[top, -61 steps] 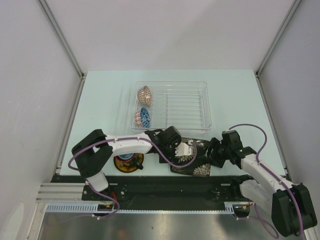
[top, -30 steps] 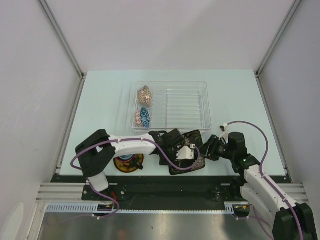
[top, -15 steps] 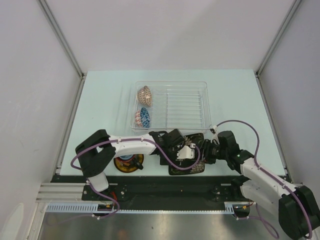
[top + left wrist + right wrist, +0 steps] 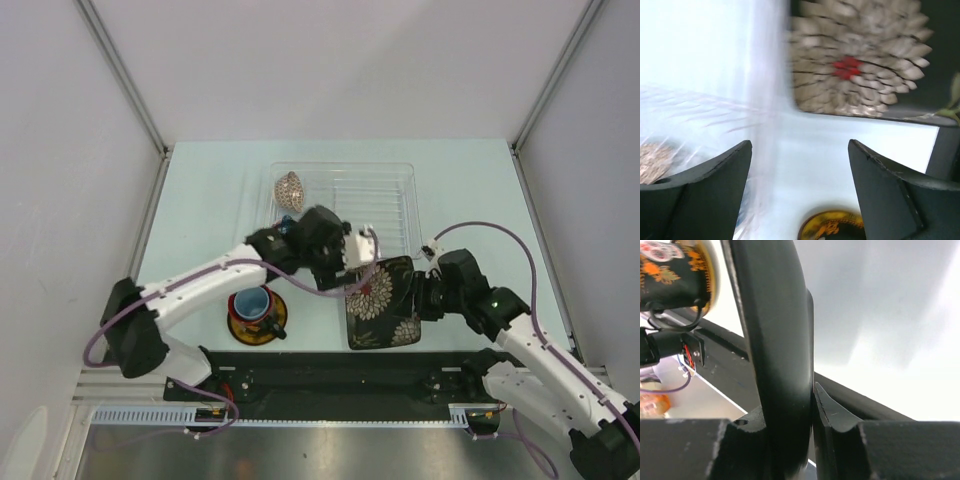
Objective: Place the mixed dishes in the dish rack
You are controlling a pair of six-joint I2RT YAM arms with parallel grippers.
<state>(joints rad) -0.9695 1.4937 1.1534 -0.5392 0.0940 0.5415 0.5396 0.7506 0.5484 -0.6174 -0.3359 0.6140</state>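
Observation:
The black square floral plate (image 4: 380, 300) is at the front of the table, below the dish rack (image 4: 411, 205). My right gripper (image 4: 421, 296) is shut on the plate's right edge; in the right wrist view the dark rim (image 4: 775, 340) fills the jaws of the right gripper (image 4: 807, 390). My left gripper (image 4: 364, 246) hangs open and empty over the rack's front edge; the left wrist view shows the left gripper (image 4: 800, 145) above the plate's flower (image 4: 860, 60). The red mug (image 4: 251, 303) stands on the yellow saucer (image 4: 262, 322). The beige netted bowl (image 4: 290, 188) stands in the rack. The left arm hides the blue bowl.
The rack's wire prongs (image 4: 372, 205) fill its right part. The black base rail (image 4: 320, 365) runs along the near table edge. Grey walls close in both sides. The saucer (image 4: 832, 227) shows below the left fingers, and the tray's blurred clear wall (image 4: 765, 100) is to their left.
The left arm has lifted off the plate and swung back toward the rack, uncovering the mug. The right gripper has closed on the plate's right edge, and the plate has shifted slightly right.

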